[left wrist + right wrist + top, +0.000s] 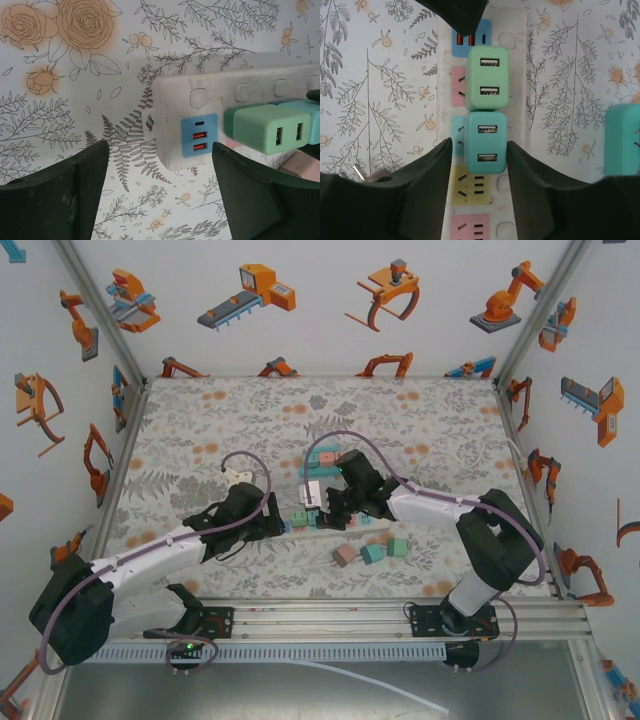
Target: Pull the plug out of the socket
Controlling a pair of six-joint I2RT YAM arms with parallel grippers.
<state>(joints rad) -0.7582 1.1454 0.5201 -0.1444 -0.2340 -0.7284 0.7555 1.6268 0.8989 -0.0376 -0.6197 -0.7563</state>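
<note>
Straddling the teal plug (485, 142), the right gripper (479, 145) has one finger (530, 190) against the plug's side, while a thin strip of the socket face shows between the plug and the other finger (420, 190); its jaws are parted and not yet clamped. That teal plug sits in the white power strip (515, 60), third along from the end that carries the blue USB panel (487, 32). A green plug (487, 75) is seated in the next socket toward that panel, the two plug bodies touching end to end. Pink and yellow socket faces lie farther along the strip, between the right gripper's fingers. Another teal plug (622, 140) lies on the floral table cover off to the side, apart from the strip. From the left wrist camera, the left gripper (159, 150) is spread wide and holds nothing, its fingers (60, 195) low in the view with the USB end of the strip just ahead between them. The green plug stands out from the strip's face beside the USB panel there, the teal one just past it at the picture's edge. In the overhead view both grippers meet at the strip near the middle of the table (250, 410), the left gripper at its near end. Three loose plugs (372, 553) lie in a row closer to the arm bases.
</note>
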